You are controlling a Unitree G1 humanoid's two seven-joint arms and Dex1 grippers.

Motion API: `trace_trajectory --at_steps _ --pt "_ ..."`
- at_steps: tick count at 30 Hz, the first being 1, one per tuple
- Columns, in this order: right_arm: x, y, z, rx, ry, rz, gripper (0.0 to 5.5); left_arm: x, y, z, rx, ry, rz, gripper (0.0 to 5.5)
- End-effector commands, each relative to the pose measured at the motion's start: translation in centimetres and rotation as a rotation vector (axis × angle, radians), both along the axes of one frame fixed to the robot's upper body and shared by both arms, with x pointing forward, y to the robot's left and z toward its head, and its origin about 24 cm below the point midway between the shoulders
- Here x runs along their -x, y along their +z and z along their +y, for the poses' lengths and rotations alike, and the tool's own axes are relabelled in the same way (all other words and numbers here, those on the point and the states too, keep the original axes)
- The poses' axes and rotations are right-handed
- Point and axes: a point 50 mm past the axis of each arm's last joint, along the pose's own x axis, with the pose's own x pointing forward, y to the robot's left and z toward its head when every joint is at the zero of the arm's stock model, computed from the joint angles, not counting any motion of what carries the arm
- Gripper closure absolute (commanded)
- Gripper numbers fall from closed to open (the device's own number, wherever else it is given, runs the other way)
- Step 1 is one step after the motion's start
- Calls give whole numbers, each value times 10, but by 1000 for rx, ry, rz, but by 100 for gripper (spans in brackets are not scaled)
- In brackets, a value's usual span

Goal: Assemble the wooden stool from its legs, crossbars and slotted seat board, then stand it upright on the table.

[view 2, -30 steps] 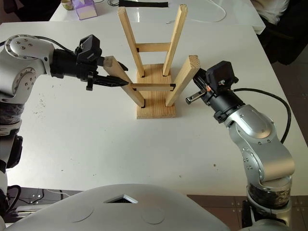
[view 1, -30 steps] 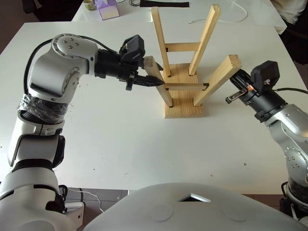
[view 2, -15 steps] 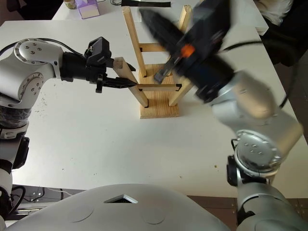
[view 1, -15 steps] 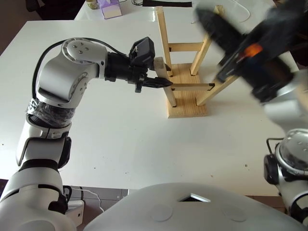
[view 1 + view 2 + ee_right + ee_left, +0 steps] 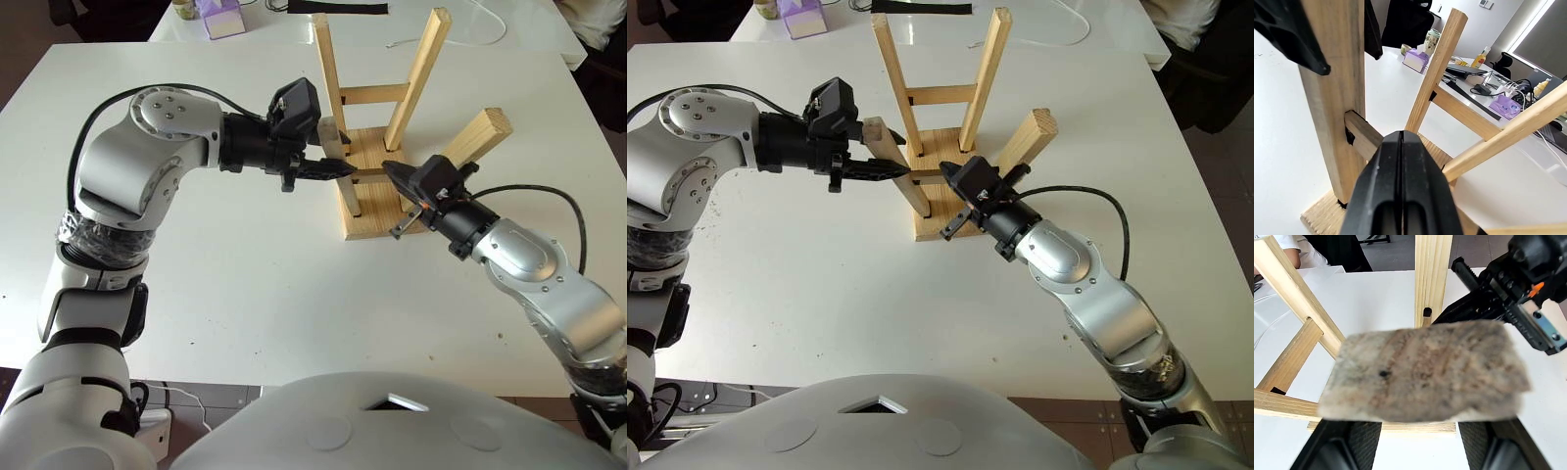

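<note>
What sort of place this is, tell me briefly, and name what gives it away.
Probably an office or meeting room doubling as a robot workspace: plain white tables, a purple tissue box on the far one, and a black office chair behind a surface strewn with cables.

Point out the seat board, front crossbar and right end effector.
seat board [image 5: 377, 221]: left eye view, bare near edge.
front crossbar [image 5: 369, 175]: left eye view, its visible middle.
right end effector [image 5: 388, 168]: left eye view, shut fingertips.

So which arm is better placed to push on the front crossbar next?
Right, probably. The right tool is shut, its tip at the front crossbar, free to push. The left tool is clamped on the near left leg, bracing it.
</note>
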Motion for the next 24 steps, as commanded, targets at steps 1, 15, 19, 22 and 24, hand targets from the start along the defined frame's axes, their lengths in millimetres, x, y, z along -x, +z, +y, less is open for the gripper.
trace_trajectory --at_steps 1,15,19,22,24 --pt "-4 -2 10 11 15 -18 550 2 -30 2 -62 27 130 346" --pt "-19 130 -67 -660 -38 -352 550 -1 -30 6 -59 50 110 346" --pt "-23 122 -148 -442 -347 -346 550 -1 -32 11 -62 65 112 346" --pt "-20 87 -166 -252 -422 -220 550 1 -32 13 -67 59 117 346" --pt "-15 59 -163 -155 -400 -102 550 2 -32 13 -73 53 120 346"
